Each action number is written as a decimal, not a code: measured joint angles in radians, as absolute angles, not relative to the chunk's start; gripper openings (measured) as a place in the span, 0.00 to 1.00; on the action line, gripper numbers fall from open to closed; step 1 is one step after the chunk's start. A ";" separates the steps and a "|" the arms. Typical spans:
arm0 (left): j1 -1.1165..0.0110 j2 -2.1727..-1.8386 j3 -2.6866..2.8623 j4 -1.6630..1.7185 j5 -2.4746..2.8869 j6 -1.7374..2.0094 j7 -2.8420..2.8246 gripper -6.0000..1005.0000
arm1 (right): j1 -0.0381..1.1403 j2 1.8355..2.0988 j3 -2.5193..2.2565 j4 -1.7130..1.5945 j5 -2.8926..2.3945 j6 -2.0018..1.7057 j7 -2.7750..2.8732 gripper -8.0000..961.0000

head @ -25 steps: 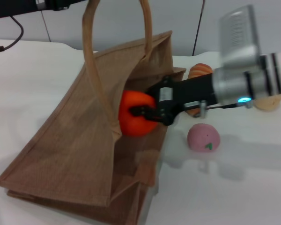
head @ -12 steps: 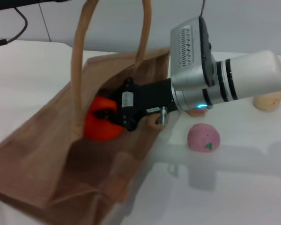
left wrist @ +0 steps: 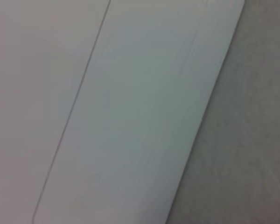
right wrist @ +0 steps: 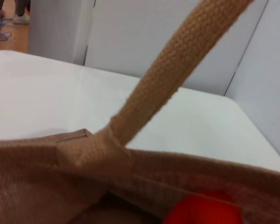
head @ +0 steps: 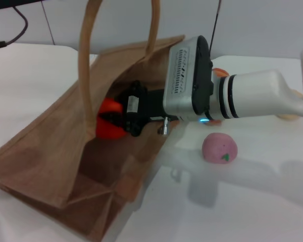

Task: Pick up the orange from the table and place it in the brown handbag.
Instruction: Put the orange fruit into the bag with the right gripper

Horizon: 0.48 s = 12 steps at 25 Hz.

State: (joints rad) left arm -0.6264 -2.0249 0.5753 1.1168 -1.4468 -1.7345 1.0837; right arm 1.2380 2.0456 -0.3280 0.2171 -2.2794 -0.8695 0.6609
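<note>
Counted on the plain white table [head: 252,196]: 1 tan-brown woven jute handbag [head: 55,151] with 2 looped handles, 1 round bright orange [head: 107,126], 1 pink round fruit [head: 219,147], plus what looks like 2 more fruits mostly hidden behind the arm. Right gripper [head: 116,121] deep inside the bag mouth, jaws clamped on the orange. Pushed further into the bag than 0.5 s ago. Left gripper unseen.
</note>
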 joint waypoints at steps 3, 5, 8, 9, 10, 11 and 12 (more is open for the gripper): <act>-0.614 -2.025 0.567 1.117 -1.447 -1.727 1.087 0.13 | 1.216 2.041 -0.293 0.220 -2.280 -0.887 0.649 0.18; -0.605 -2.024 0.553 1.117 -1.446 -1.726 1.089 0.13 | 1.206 2.037 -0.288 0.215 -2.280 -0.925 0.650 0.20; -0.594 -2.023 0.526 1.117 -1.442 -1.726 1.092 0.13 | 1.179 2.029 -0.286 0.177 -2.278 -1.032 0.670 0.27; -0.592 -2.022 0.519 1.117 -1.441 -1.726 1.093 0.13 | 1.162 2.027 -0.286 0.148 -2.278 -1.086 0.691 0.31; -0.589 -2.021 0.514 1.117 -1.440 -1.725 1.094 0.13 | 1.145 2.027 -0.287 0.105 -2.279 -1.138 0.724 0.35; -0.588 -2.019 0.510 1.116 -1.439 -1.723 1.095 0.13 | 1.128 2.027 -0.289 0.069 -2.281 -1.188 0.756 0.40; -0.588 -2.019 0.509 1.115 -1.438 -1.720 1.096 0.13 | 1.105 2.027 -0.291 0.015 -2.281 -1.245 0.797 0.44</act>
